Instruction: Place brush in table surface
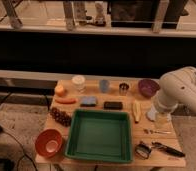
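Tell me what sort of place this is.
Probably a robot test lab: a light tan wooden table laid with spread items, a big green plastic tray, the claw near the table's right side.

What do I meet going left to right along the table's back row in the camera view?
Orange round fruit, white lidded jar, blue-grey cup, small metal cup, purple bowl; then the gripper, nearer, at the tan wooden table's right edge.
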